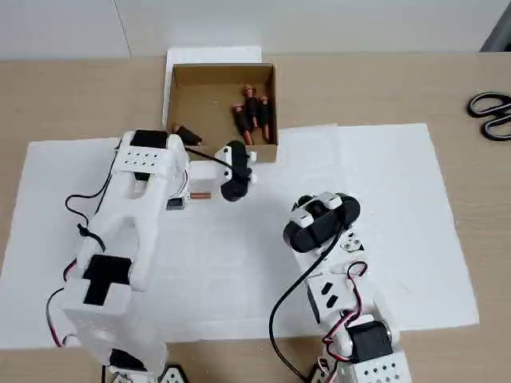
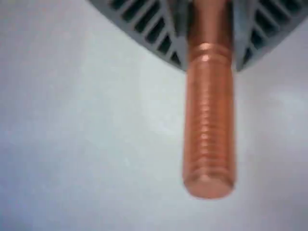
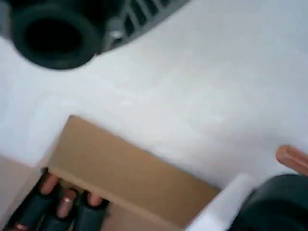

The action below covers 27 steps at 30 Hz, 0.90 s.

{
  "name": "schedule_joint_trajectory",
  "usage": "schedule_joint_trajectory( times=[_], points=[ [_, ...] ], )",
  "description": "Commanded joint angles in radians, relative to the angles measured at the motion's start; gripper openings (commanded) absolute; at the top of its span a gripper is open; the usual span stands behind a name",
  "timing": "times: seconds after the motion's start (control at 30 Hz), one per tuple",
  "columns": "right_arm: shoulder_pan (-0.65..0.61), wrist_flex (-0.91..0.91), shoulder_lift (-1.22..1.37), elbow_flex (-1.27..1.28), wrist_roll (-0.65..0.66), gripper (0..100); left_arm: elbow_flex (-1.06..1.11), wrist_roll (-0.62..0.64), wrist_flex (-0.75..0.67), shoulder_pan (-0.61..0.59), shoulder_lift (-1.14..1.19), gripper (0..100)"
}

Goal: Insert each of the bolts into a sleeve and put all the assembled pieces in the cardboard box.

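The left jaws are closed on a copper bolt (image 2: 209, 120). Its threaded shank sticks out past the grey jaw tips, over the white paper sheet (image 1: 383, 207) that covers much of the table (image 1: 64, 96). In the high view, the left arm (image 1: 144, 199) holds the bolt level, just in front of the cardboard box (image 1: 204, 100). The right arm (image 1: 323, 223) is further from the box on the paper. The right jaws grip a black sleeve (image 3: 53, 36), with its hollow end towards the wrist camera. Several assembled pieces (image 1: 251, 116) — copper ends in black sleeves — lie together inside the box against its right wall. Scissors (image 1: 489, 116) rest at the table's right edge.
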Motion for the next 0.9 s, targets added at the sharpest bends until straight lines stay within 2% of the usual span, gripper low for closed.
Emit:
schedule_joint_trajectory(
  times=[0.0, 0.07, 0.27, 0.47, 0.53, 0.6, 0.77, 0.87],
  points=[
    [0.001, -0.007, -0.018, -0.018, 0.003, 0.4, -0.047, -0.359, 0.015, -0.012, -0.011, 1],
    [0.001, -0.007, -0.018, -0.018, 0.003, 0.4, -0.054, -0.324, 0.021, -0.014, -0.011, 3],
    [0.001, -0.007, -0.018, -0.018, 0.003, 0.4, -0.088, -0.269, 0.081, -0.018, -0.011, 23],
    [0.001, -0.007, -0.018, -0.018, 0.003, 0.4, -0.090, -0.233, 0.084, -0.018, -0.020, 22],
    [0.001, -0.007, -0.019, -0.018, 0.003, 0.4, -0.119, -0.153, 0.089, -0.011, -0.021, 22],
    [0.001, -0.007, -0.019, -0.018, 0.003, 0.4, -0.193, 0.012, 0.146, 0.003, -0.021, 22],
    [0.001, -0.007, -0.019, -0.018, 0.003, 0.4, -0.421, 0.563, 0.393, 0.063, -0.021, 22],
    [0.001, -0.007, -0.019, -0.018, 0.002, 0.4, -0.473, 0.918, 0.396, 0.069, -0.023, 22]
  ],
)
